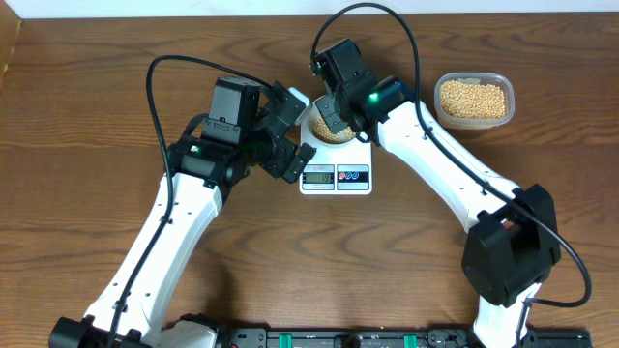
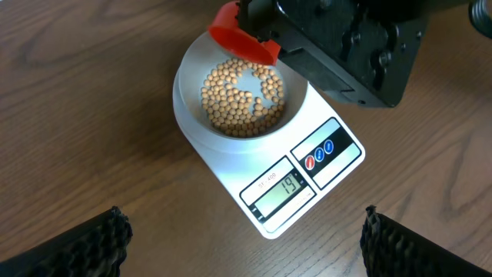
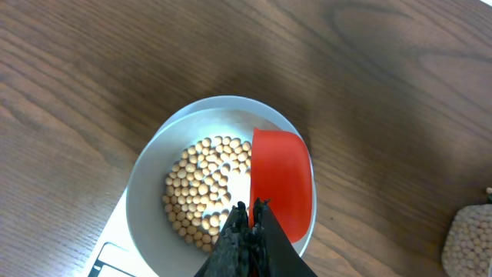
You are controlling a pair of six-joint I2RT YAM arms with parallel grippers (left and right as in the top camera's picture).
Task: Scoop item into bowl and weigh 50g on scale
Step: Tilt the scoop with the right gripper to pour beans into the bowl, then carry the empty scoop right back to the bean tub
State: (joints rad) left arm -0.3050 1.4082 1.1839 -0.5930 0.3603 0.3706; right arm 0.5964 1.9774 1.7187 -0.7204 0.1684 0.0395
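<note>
The right gripper point(image 3: 250, 225) is clamped tight on the handle of a red scoop point(image 3: 283, 181), its 2 fingers pressed together with only the handle between them. The scoop's cup hangs tilted over the right half of the bowl point(image 3: 146, 177), just above the rim. The beans point(image 3: 204, 192) lie in 1 loose layer on the bowl's floor, to the left of the scoop and the closed jaws; some pale bottom shows between them. The bowl sits on the back part of the scale point(image 2: 231, 173), whose display point(image 2: 280, 188) reads 19, with 3 round buttons beside it. The left gripper point(image 1: 293, 132) hovers just to the left of the scale with its jaws spread wide and nothing between them. In its wrist view the bowl and scale lie ahead of the 2 fingertips point(image 2: 100, 246), apart from both. A clear tub point(image 1: 473, 97) of more beans stands on the wooden table point(image 1: 97, 116), well to the right of the scale.
</note>
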